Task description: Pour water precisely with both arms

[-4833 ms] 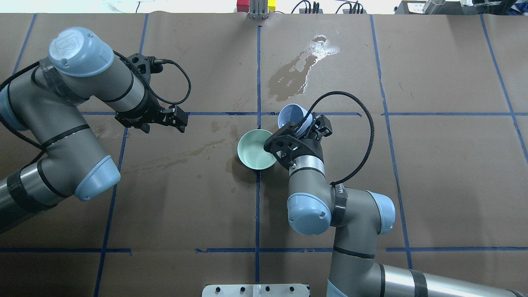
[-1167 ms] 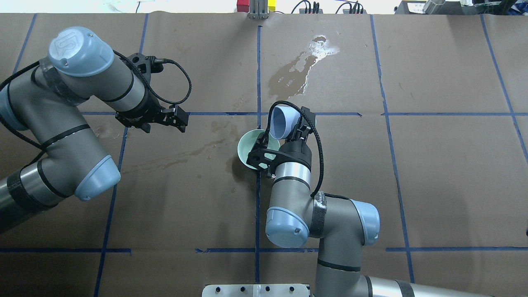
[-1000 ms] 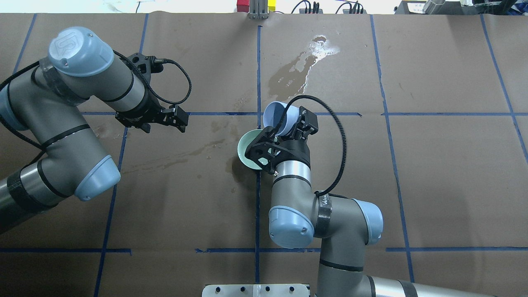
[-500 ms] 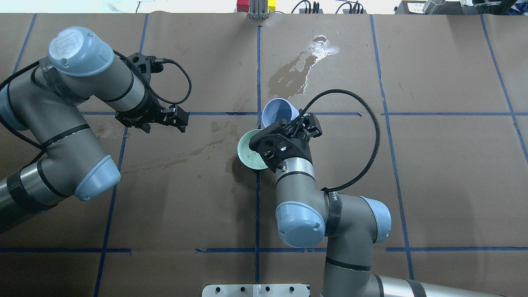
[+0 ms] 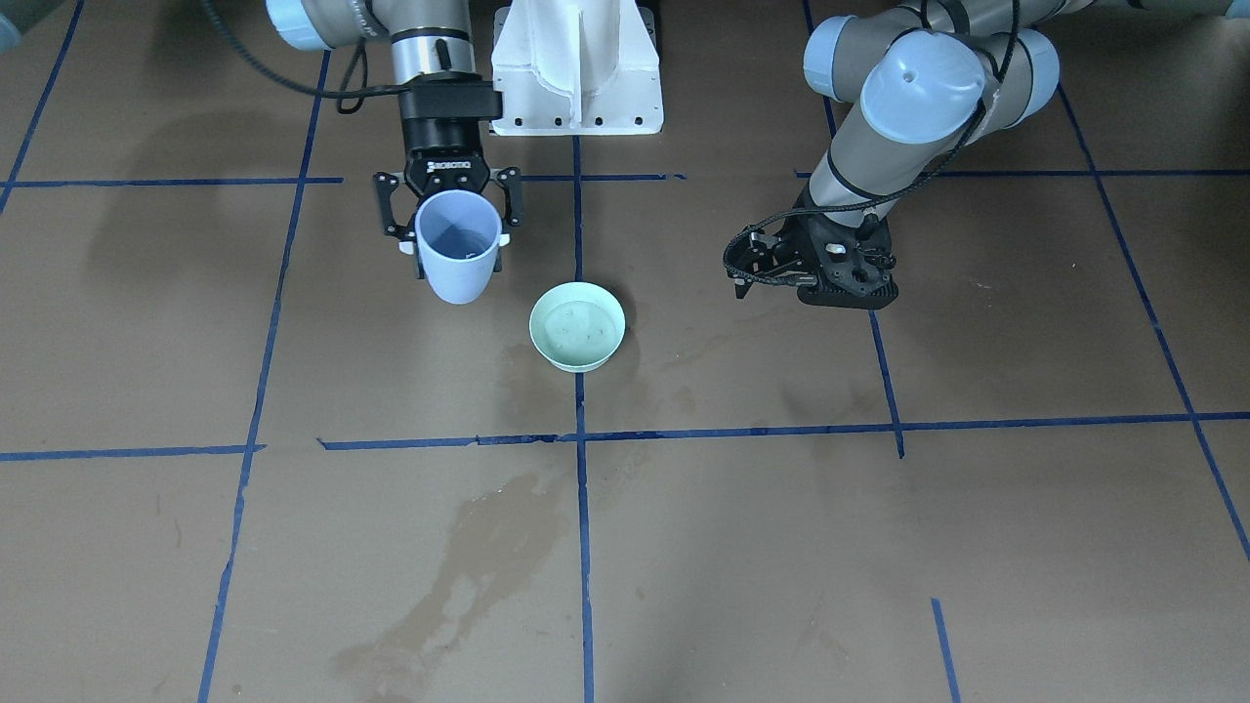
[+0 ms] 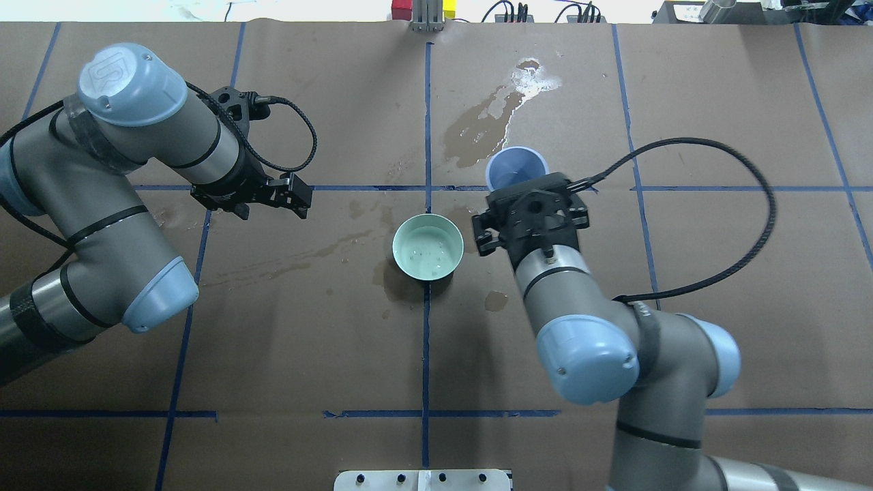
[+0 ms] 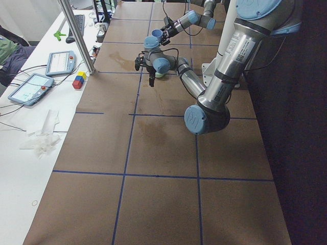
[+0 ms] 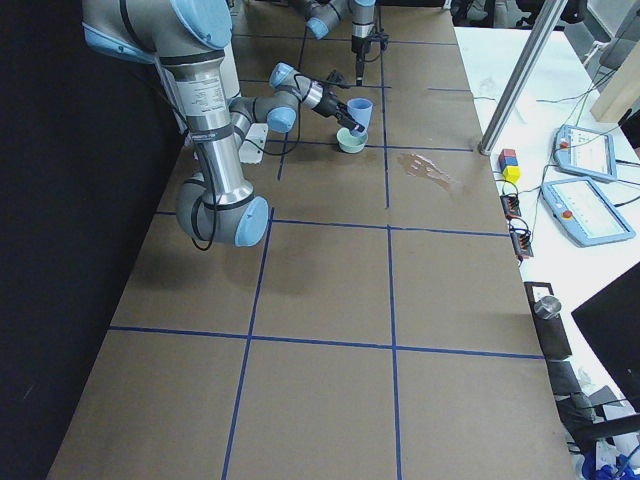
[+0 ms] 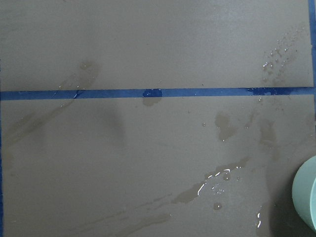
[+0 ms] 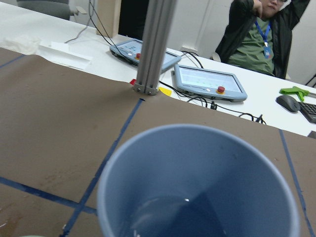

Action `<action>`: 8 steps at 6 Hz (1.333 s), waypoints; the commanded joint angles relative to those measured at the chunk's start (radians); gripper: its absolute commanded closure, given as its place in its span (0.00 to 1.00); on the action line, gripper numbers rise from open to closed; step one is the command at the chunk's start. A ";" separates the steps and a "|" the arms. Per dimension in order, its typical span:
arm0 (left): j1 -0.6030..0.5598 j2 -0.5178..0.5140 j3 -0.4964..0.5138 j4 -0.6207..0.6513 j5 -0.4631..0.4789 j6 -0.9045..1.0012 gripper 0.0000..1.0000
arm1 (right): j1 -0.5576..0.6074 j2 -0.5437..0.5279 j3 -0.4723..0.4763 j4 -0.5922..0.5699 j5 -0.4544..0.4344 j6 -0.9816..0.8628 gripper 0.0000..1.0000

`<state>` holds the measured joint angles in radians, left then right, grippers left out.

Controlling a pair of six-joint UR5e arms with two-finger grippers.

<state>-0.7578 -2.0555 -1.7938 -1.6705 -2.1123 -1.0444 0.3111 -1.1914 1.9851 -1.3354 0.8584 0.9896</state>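
Water (image 6: 430, 256) lies as a shallow glossy film in the green bowl (image 6: 397, 247) at frame centre overhead. A small remnant sits in the bottom of the blue cup (image 6: 516, 168), which is held in the air just right of the bowl and apart from it. Right gripper (image 5: 455, 237) is clenched on the cup's wall from both sides. Left gripper (image 6: 300, 198), centre left, holds nothing, jaws seemingly parted.

Judgement: the liquid will slosh and spill readily. The cup looks light and smooth, so grip it mid-wall, firmly but without crushing.

The right wrist view best shows the cup's interior. The left wrist view shows just wet tabletop (image 9: 123, 163) and the bowl's edge. The overhead gives cup-to-bowl spacing.
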 commanded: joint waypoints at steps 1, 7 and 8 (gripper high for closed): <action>0.000 0.000 -0.004 0.000 0.000 -0.012 0.00 | 0.054 -0.200 0.041 0.159 0.030 0.009 1.00; 0.002 -0.002 0.007 -0.002 -0.002 -0.008 0.00 | 0.268 -0.556 -0.332 1.020 0.267 -0.109 1.00; 0.002 -0.006 0.007 -0.002 0.000 -0.009 0.00 | 0.275 -0.554 -0.407 1.095 0.269 -0.114 1.00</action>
<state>-0.7563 -2.0588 -1.7871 -1.6721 -2.1134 -1.0527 0.5705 -1.7450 1.6619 -0.3304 1.1117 0.8842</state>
